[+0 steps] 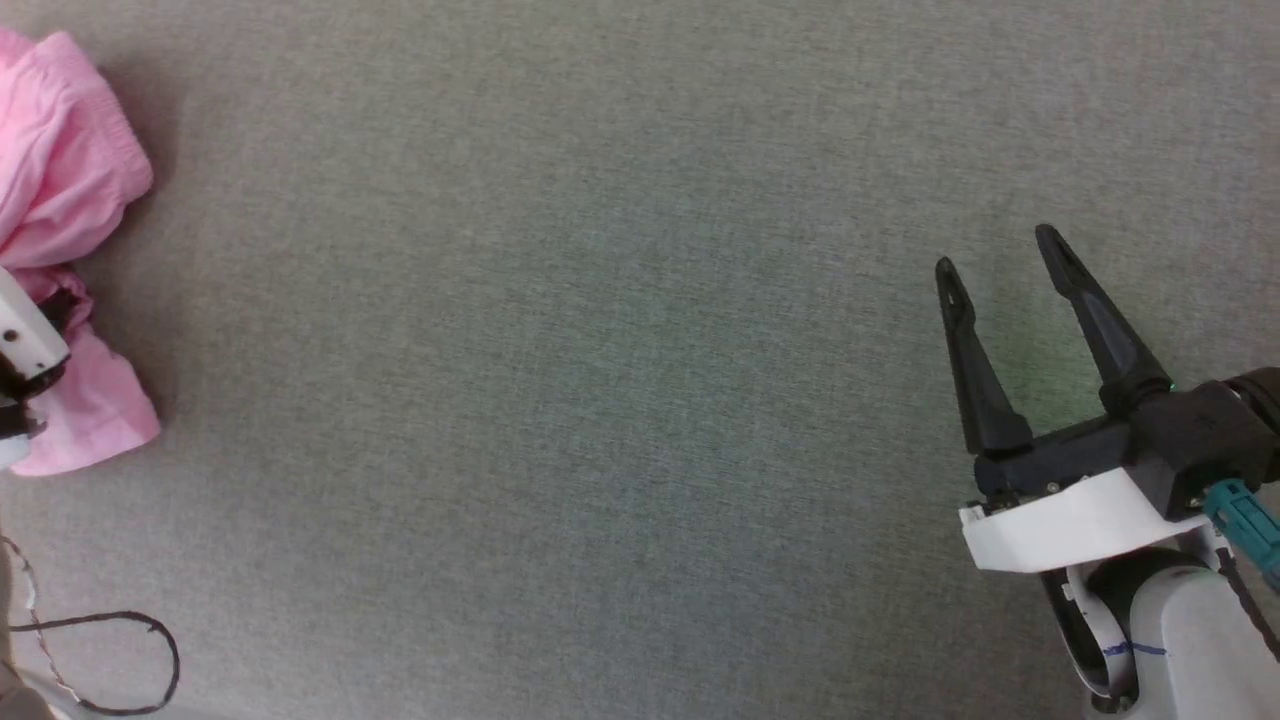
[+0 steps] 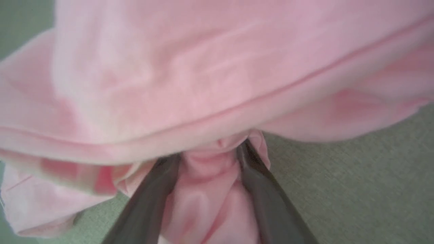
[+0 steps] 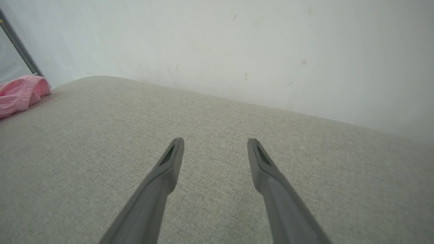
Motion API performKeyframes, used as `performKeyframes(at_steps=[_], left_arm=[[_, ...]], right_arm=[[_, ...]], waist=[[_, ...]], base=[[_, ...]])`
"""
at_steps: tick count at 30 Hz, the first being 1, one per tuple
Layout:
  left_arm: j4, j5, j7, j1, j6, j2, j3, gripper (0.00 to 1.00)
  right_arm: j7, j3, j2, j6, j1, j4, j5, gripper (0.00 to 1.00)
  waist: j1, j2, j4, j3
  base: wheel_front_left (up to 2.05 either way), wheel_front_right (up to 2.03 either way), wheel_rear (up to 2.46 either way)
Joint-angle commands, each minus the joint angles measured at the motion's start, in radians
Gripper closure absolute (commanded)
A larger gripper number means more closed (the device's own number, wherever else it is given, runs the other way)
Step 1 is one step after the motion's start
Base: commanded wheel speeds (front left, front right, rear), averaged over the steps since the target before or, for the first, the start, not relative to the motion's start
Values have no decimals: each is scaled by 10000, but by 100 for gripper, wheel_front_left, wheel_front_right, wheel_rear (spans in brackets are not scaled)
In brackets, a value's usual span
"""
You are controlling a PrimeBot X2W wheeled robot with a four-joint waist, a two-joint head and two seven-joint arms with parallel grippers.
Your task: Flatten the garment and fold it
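Note:
The light pink garment (image 1: 60, 150) lies crumpled at the far left of the head view, its gathered edge turned up. In the left wrist view the garment (image 2: 203, 67) fills the top, and a bunch of it sits between the two dark fingers of my left gripper (image 2: 210, 150), whose jaws stand wide around the cloth. The white housing of that gripper (image 1: 25, 345) rests against the pink heap. My right gripper (image 1: 995, 250) hovers open far to the right, over bare surface. In its own view the right gripper (image 3: 215, 142) holds nothing, and the garment (image 3: 20, 93) shows small at the far left.
Everything rests on a grey-green fabric surface (image 1: 600, 400). A thin dark cable loop (image 1: 120, 660) lies at the lower left. The surface's far edge meets a pale wall (image 3: 237, 44) beyond the right gripper.

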Motion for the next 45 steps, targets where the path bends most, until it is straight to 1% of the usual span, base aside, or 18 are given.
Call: performKeyframes(at_steps=[1,2,3,8,10,13,15,17,20,23,25,29,32,33,34,39,43,45], left_arm=[[392,-23,293,286,75,-274,-84,61],[342,4,229,267,120,-209,-104,87],[298,60,169,267,141,-149,-159,100],[-202,481,-855,173,430,249,-458,100],[-508,704,-1627,125,522,385,-614,100],[-977,1103,-3142,15,573,679,-890,100],[-1245,1305,-4228,-153,483,866,-1053,100],[-1442,1529,-5147,-376,286,977,-1323,100],[-1690,1782,-6287,-828,19,903,-1780,100],[-1966,1927,-7047,-1311,-172,553,-2263,100],[-2179,1966,-7328,-1524,-249,173,-2572,100],[-2709,1889,-7590,-1545,-337,-728,-3080,100],[-3196,1647,-7674,-1130,-385,-1413,-3345,100],[-3358,1533,-7686,-898,-401,-1602,-3416,100],[-3358,1533,-7686,-898,-401,-1602,-3416,100],[-4270,959,-7531,610,-442,-2607,-3848,100],[-5272,659,-7496,2315,-453,-3455,-4388,100],[-5705,374,-7500,3249,-361,-3770,-4407,100]], right_arm=[[-61,56,3,-9,-83,-10,123,0],[-89,90,18,-9,-93,-3,155,0],[-101,119,29,-9,-104,32,170,0],[-252,157,118,-9,-48,287,258,0],[-320,73,157,-9,53,415,288,0],[-398,30,219,-9,235,579,345,0],[-483,12,257,-9,346,690,387,0],[-573,-48,291,-9,465,782,441,0],[-713,-219,323,-9,642,888,519,0],[-794,-415,336,-9,865,951,697,0],[-830,-491,338,-9,992,996,852,0],[-874,-576,340,-9,1218,956,1041,0],[-851,-621,340,-9,1378,883,1116,0],[-826,-635,340,-9,1430,870,1144,0],[-826,-635,340,-9,1430,870,1144,0],[-747,-707,341,-9,1635,758,1180,0],[-732,-829,341,-9,1792,733,1288,0],[-732,-808,341,-9,1845,794,1332,0]], waist=[[1,-1,-61,-60],[1,-1,-79,-111],[1,-1,-102,-186],[1,-1,-164,-751],[1,-1,-115,-1053],[1,-1,-54,-1541],[1,-1,-45,-1899],[1,-1,-47,-2255],[1,-1,-54,-2755],[1,-1,-119,-3200],[1,-1,-248,-3468],[1,-1,-729,-3952],[1,-1,-1294,-4248],[1,-1,-1515,-4329],[1,-1,-1515,-4329],[1,-1,-2654,-4467],[1,-1,-3400,-4458],[1,-1,-3717,-4472]], base=[[0,0,0],[0,0,0],[0,0,0],[0,0,0],[0,0,0],[0,0,0],[0,0,0],[0,0,0],[0,0,0],[0,0,0],[0,0,0],[0,0,0],[0,0,0],[0,0,0],[0,0,0],[0,0,0],[0,0,0],[0,0,0]])
